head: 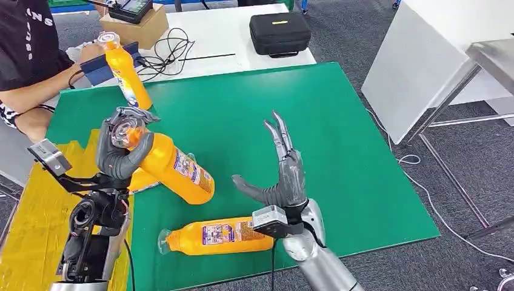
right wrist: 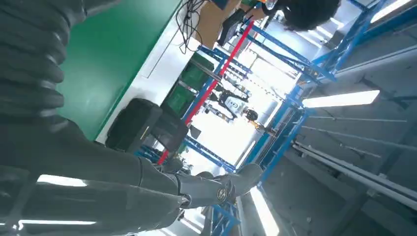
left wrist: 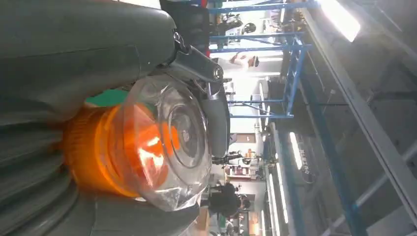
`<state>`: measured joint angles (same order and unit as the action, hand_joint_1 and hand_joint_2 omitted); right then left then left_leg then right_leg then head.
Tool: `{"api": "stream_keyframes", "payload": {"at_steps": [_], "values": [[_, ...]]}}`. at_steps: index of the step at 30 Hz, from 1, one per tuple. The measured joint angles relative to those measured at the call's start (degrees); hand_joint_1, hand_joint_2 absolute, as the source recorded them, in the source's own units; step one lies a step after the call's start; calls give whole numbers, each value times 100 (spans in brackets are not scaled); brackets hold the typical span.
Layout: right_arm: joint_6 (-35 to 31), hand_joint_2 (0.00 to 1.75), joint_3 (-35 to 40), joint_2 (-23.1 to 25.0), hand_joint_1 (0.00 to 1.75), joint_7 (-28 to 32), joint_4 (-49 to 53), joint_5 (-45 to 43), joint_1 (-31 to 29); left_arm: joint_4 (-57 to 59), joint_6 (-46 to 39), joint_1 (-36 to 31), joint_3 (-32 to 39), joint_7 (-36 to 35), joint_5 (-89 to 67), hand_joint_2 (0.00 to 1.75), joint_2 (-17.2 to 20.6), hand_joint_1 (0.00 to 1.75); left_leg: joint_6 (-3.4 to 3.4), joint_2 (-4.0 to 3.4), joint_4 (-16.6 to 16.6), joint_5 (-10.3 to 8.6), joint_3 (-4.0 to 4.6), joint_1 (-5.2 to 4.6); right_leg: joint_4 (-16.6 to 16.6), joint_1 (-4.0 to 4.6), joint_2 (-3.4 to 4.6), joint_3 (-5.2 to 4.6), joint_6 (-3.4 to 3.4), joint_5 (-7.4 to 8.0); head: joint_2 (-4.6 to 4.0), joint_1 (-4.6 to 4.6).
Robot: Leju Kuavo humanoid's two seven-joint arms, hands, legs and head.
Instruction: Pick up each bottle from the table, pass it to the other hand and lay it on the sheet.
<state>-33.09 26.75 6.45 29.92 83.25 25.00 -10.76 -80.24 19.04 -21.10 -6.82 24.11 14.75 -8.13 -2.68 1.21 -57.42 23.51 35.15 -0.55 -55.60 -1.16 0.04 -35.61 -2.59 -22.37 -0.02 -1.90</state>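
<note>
A: What is the left hand (head: 121,148) doing?

B: It grips an orange bottle (head: 176,170) near the cap end, fingers wrapped tight round the neck. The bottle tilts, its clear cap up toward the camera and its base down over the green mat (head: 339,151). In the left wrist view the clear cap (left wrist: 169,142) sits right in front of the palm, with the thumb and fingers closed round the orange neck behind it.

A: And the right hand (head: 280,173)?

B: It holds nothing. It stands over the green mat with the palm turned toward the held bottle, fingers stretched up and apart, thumb pointing out to the side. It is near the bottle but not touching it.

A: Where are the other bottles?

B: A second bottle (head: 215,236) lies on its side on the green mat, just beside the right wrist, cap pointing toward the yellow sheet (head: 30,224). A third bottle (head: 126,71) is upright at the far edge of the mat, beside a person (head: 27,60) seated at the table's corner.

A: Anything else?

B: A black case (head: 280,33), some cables (head: 166,51) and a cardboard box (head: 136,27) lie on the white table (head: 212,30) beyond the mat.
</note>
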Motion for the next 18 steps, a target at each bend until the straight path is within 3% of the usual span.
{"api": "stream_keyframes", "payload": {"at_steps": [6, 10, 13, 18], "values": [[-18, 175, -37, -61, 0, 22, 109, -24, 41, -90, -37, 17, 22, 28, -33, 175, 7, 175, 0, 0, 0, 0, 0, -1, 0, -1, 0, 1, 0, 0, 0, 0], [-96, 175, -39, -79, 0, 131, 107, -207, 41, -166, -523, 19, 137, 188, -384, 175, 7, 175, 0, 0, 0, 0, 0, 0, 0, 0, 0, 1, 0, 1, 0, 0], [-135, 175, -39, -85, 0, 138, 107, -225, 45, -317, -1091, 20, 227, 342, -831, 175, 7, 175, 0, 0, 0, 0, 0, 2, 0, 2, 0, 1, 0, 1, 0, 2], [-252, 175, -39, -96, 0, 135, 109, -223, 136, -757, -3018, 11, 483, 597, -2502, 175, 68, 175, 0, -1, 0, 0, 1, 6, 0, 6, 1, 0, 0, 0, 0, 2]]}}
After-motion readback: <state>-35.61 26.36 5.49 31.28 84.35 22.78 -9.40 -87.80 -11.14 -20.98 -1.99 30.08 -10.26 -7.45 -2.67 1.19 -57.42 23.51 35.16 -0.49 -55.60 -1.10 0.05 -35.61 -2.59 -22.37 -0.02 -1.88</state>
